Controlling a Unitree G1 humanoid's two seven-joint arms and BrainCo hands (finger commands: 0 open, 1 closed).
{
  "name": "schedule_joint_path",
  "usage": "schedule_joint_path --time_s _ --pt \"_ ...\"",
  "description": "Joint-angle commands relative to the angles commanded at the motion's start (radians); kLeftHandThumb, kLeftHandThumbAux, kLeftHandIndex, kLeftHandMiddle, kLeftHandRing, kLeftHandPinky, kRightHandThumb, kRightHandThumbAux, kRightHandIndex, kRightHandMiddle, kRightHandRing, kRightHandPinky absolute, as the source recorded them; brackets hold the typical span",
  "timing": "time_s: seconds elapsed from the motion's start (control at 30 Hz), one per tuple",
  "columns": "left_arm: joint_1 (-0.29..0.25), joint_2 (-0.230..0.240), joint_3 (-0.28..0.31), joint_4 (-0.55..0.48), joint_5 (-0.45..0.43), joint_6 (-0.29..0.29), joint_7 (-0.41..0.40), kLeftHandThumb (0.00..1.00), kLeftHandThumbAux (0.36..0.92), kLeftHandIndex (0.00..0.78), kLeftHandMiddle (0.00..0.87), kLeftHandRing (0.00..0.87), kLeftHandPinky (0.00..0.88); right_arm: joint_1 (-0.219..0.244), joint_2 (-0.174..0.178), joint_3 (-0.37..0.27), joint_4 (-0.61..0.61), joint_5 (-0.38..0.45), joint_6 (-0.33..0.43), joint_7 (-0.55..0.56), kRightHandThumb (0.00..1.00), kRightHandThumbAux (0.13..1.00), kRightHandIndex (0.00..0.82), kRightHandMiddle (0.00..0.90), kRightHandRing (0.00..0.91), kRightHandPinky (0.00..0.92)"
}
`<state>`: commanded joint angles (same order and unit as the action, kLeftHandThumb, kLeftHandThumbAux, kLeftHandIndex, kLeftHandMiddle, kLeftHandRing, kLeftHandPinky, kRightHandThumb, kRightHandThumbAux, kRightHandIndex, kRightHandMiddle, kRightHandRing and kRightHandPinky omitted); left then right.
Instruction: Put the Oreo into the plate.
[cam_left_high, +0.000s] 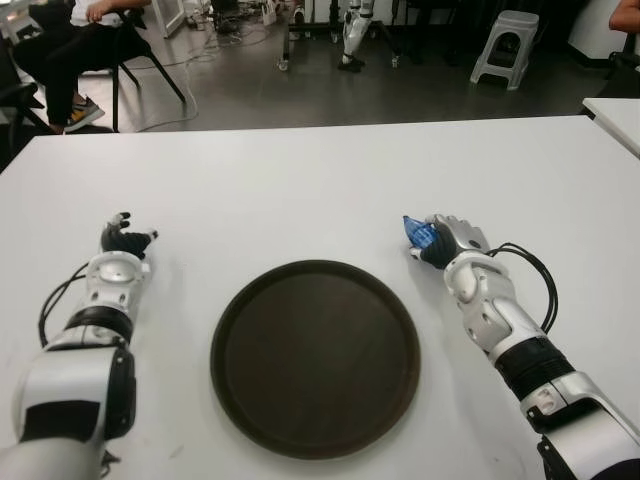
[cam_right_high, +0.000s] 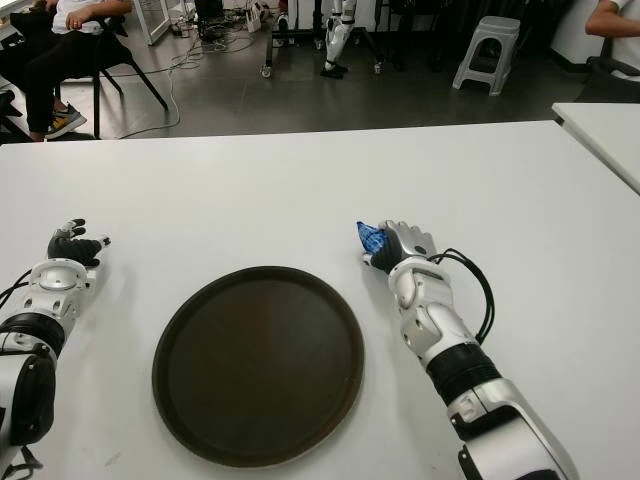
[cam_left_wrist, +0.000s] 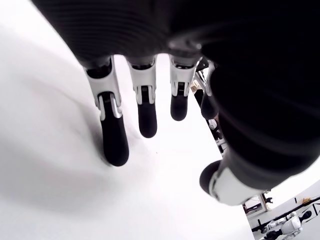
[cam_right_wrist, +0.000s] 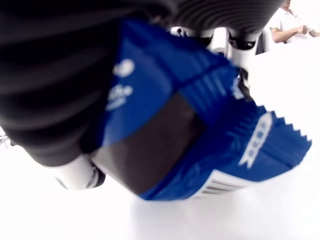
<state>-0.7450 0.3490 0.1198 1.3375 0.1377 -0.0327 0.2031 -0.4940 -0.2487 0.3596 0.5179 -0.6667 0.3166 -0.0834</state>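
While the right hand (cam_left_high: 447, 240) grips it, the Oreo (cam_left_high: 418, 232) pack points left.

Oreo (cam_right_wrist: 200, 135): blue packet, in right hand (cam_left_high: 450, 240) | plate (cam_left_high: 315, 358): dark, round, bare

No legible text (wrapper (cam_right_wrist: 200, 125) print blurred)

Occlusions and cut-offs

Oreo pack (cam_right_wrist: 200, 125): mostly buried under the right hand (cam_left_high: 452, 240), only a blue tip shows in eye views; print too blurred to read. Seated person (cam_left_high: 75, 40) cropped at top edge. Left hand (cam_left_wrist: 145, 100): palm covers the top and right of the wrist view, thumb partly cut off.
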Motion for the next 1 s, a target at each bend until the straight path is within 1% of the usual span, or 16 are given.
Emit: schedule_joint_path --time_s 0.17,0.23,0.3,0.33,0.43,0.47,0.53,0.6,0.73,0.87,1.0 --pt "0.001 0.000 0.001 0.001 -0.001 -0.001 -0.002 0.247 0.765 0.068 0.114 0.145 0.151 0.009 -0.002 -0.023 -0.028 0.015 -0.048 -0.040 0.723 0.708 0.443 0.823 0.824 0.819" --pt "0.001 0.000 0.003 0.001 -0.002 -0.002 -0.002 0.252 0.766 0.068 0.114 0.145 0.154 0.018 -0.003 -0.032 -0.047 0.023 -0.070 -0.054 0.724 0.708 0.443 0.826 0.826 0.820" --pt "0.002 0.000 0.005 0.001 -0.003 -0.002 -0.002 0.256 0.768 0.069 0.115 0.147 0.161 0.038 -0.007 -0.047 -0.085 0.038 -0.105 -0.069 0.725 0.708 0.443 0.829 0.828 0.821" --pt "0.002 0.000 0.006 0.001 -0.004 -0.003 -0.002 0.260 0.769 0.070 0.115 0.148 0.164 0.054 -0.012 -0.060 -0.104 0.058 -0.157 -0.087 0.726 0.708 0.443 0.831 0.829 0.822" --pt "0.001 0.000 0.009 0.001 -0.006 -0.003 -0.001 0.268 0.773 0.070 0.119 0.148 0.159 0.076 -0.019 -0.087 -0.124 0.096 -0.261 -0.118 0.725 0.708 0.443 0.834 0.832 0.826" --pt "0.001 -0.001 0.009 0.001 -0.006 -0.003 0.000 0.272 0.775 0.070 0.119 0.148 0.161 0.077 -0.020 -0.092 -0.121 0.105 -0.287 -0.125 0.725 0.708 0.443 0.836 0.834 0.828" --pt "0.000 -0.002 0.010 0.000 -0.006 -0.002 0.002 0.275 0.775 0.070 0.118 0.148 0.163 0.078 -0.022 -0.109 -0.113 0.136 -0.370 -0.142 0.726 0.708 0.443 0.840 0.838 0.831" --pt "-0.002 -0.003 0.009 -0.002 -0.006 -0.001 0.004 0.270 0.775 0.071 0.117 0.148 0.162 0.077 -0.023 -0.120 -0.115 0.155 -0.423 -0.148 0.726 0.708 0.443 0.844 0.842 0.835" --pt "-0.002 -0.004 0.008 -0.001 -0.005 -0.001 0.003 0.260 0.774 0.068 0.114 0.145 0.151 0.074 -0.022 -0.130 -0.109 0.163 -0.473 -0.162 0.726 0.708 0.443 0.846 0.844 0.838" --pt "-0.002 -0.004 0.007 -0.002 -0.004 -0.003 0.002 0.262 0.769 0.066 0.115 0.143 0.150 0.074 -0.012 -0.144 -0.099 0.162 -0.520 -0.205 0.730 0.708 0.443 0.853 0.846 0.843" --pt "0.000 -0.004 0.008 -0.002 -0.004 -0.006 0.001 0.251 0.765 0.063 0.110 0.138 0.147 0.066 -0.001 -0.170 -0.103 0.191 -0.592 -0.244 0.733 0.708 0.443 0.855 0.848 0.847"
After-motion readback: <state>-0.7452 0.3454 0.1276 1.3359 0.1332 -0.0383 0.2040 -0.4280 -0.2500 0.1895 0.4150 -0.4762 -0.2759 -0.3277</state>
